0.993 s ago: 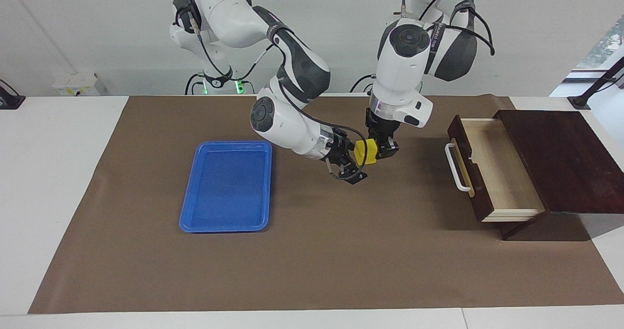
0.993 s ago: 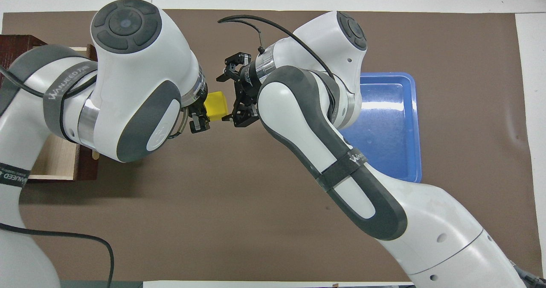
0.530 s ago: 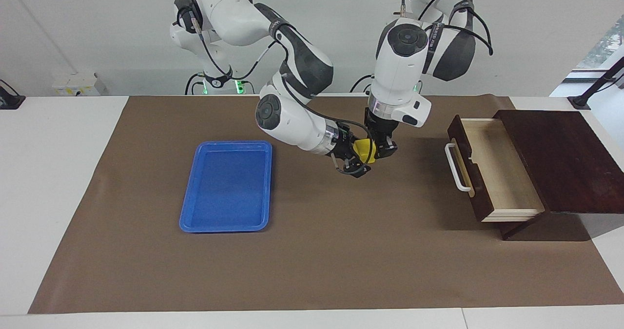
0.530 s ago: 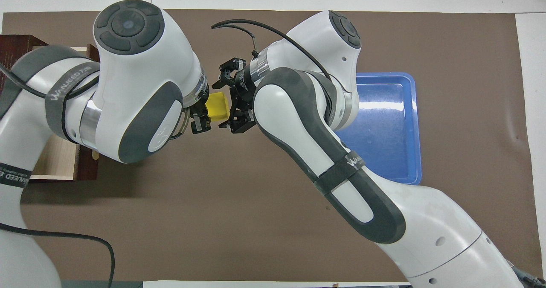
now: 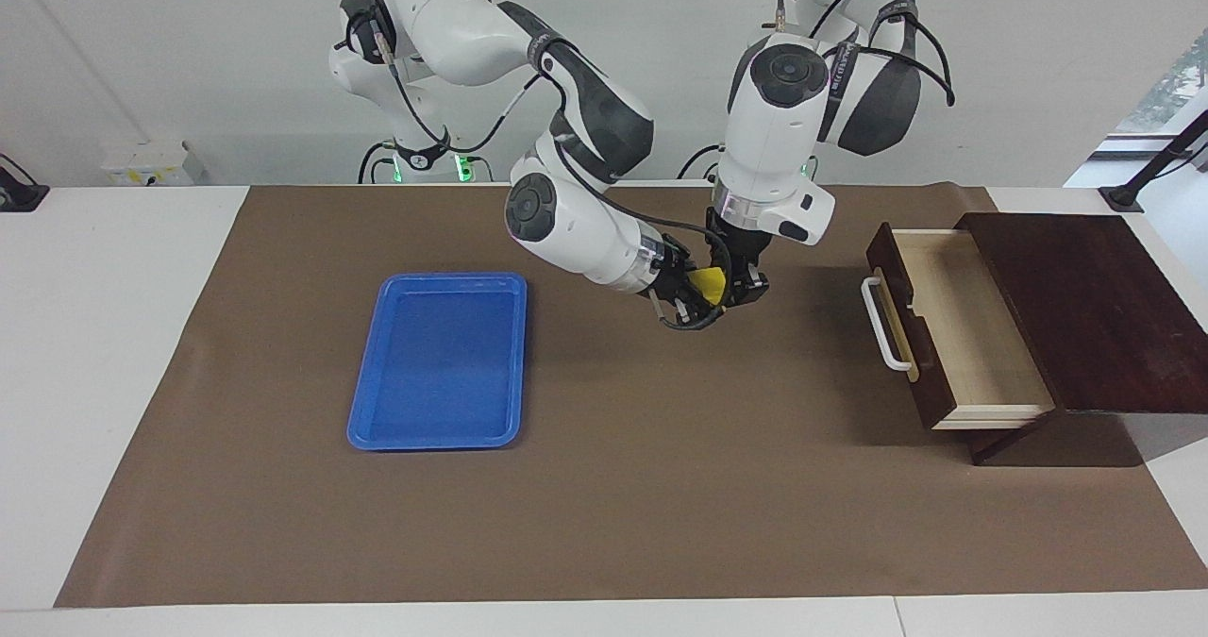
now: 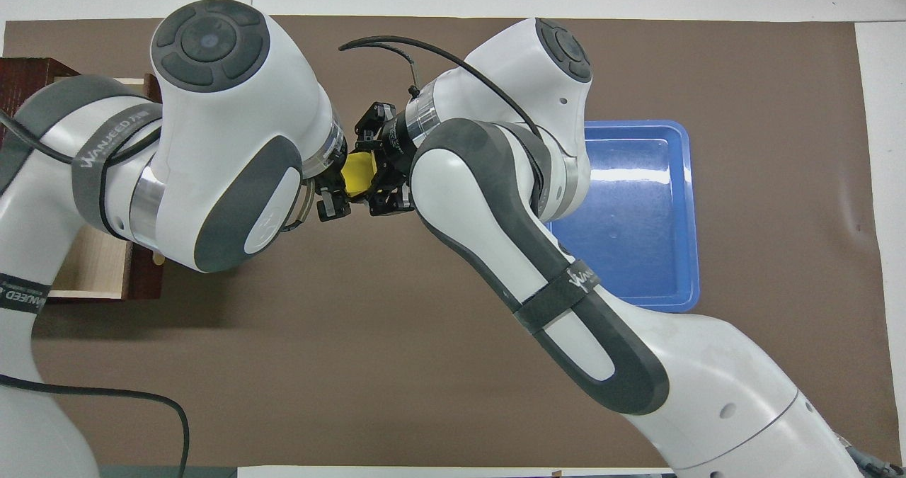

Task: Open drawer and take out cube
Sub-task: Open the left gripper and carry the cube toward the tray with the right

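Note:
The yellow cube (image 5: 708, 284) hangs in the air over the brown mat, between the blue tray and the drawer; it also shows in the overhead view (image 6: 357, 173). My left gripper (image 5: 741, 293) (image 6: 338, 184) points down and is shut on the cube. My right gripper (image 5: 696, 295) (image 6: 375, 166) comes in sideways from the tray's side; it is shut on the cube too, with one finger on each side of the cube. The dark wooden drawer (image 5: 953, 326) (image 6: 92, 265) is pulled out of its box (image 5: 1085, 307). Its white handle (image 5: 885, 326) faces the grippers and its pale inside is bare.
A flat blue tray (image 5: 439, 359) (image 6: 637, 202) lies on the brown mat (image 5: 613, 486) toward the right arm's end of the table. The wooden box stands at the left arm's end. In the overhead view both arms cover much of the mat.
My right gripper has moved in toward the cube, and its fingers have closed on it. The left gripper holds the cube in nearly the same place.

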Controlling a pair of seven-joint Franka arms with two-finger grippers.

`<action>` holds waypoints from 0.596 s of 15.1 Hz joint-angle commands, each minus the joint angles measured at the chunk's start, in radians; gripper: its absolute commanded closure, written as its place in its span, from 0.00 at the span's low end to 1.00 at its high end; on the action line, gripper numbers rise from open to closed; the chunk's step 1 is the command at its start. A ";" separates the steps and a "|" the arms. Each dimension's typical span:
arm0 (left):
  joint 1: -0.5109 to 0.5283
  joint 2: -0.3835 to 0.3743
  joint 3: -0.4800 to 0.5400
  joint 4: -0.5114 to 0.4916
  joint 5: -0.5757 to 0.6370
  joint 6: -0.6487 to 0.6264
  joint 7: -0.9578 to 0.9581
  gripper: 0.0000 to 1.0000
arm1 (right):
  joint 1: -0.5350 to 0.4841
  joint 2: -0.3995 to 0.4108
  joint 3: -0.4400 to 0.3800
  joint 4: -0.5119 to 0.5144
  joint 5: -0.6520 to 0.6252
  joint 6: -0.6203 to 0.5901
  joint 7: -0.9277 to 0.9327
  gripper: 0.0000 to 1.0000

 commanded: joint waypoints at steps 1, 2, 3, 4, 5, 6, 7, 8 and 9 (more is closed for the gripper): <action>-0.012 -0.023 0.014 -0.037 -0.009 0.003 0.007 1.00 | -0.029 -0.014 0.006 0.020 -0.023 -0.022 0.030 1.00; -0.012 -0.021 0.014 -0.037 -0.009 0.005 0.009 1.00 | -0.029 -0.018 0.006 0.020 -0.023 -0.022 0.030 1.00; -0.012 -0.021 0.014 -0.037 -0.007 0.005 0.012 1.00 | -0.029 -0.018 0.006 0.020 -0.023 -0.022 0.030 1.00; -0.012 -0.023 0.014 -0.035 -0.007 0.003 0.016 1.00 | -0.029 -0.018 0.006 0.020 -0.023 -0.023 0.030 1.00; -0.012 -0.021 0.014 -0.035 -0.009 0.002 0.022 1.00 | -0.029 -0.018 0.007 0.020 -0.023 -0.023 0.030 1.00; -0.012 -0.023 0.014 -0.034 -0.007 -0.003 0.029 1.00 | -0.029 -0.018 0.006 0.020 -0.023 -0.025 0.030 1.00; -0.012 -0.023 0.014 -0.032 -0.007 -0.006 0.033 1.00 | -0.029 -0.018 0.006 0.020 -0.023 -0.029 0.030 1.00; -0.012 -0.023 0.014 -0.032 -0.006 -0.010 0.045 0.50 | -0.030 -0.018 0.006 0.020 -0.022 -0.031 0.030 1.00; -0.012 -0.026 0.014 -0.029 -0.006 -0.013 0.064 0.00 | -0.035 -0.018 0.006 0.020 -0.020 -0.031 0.030 1.00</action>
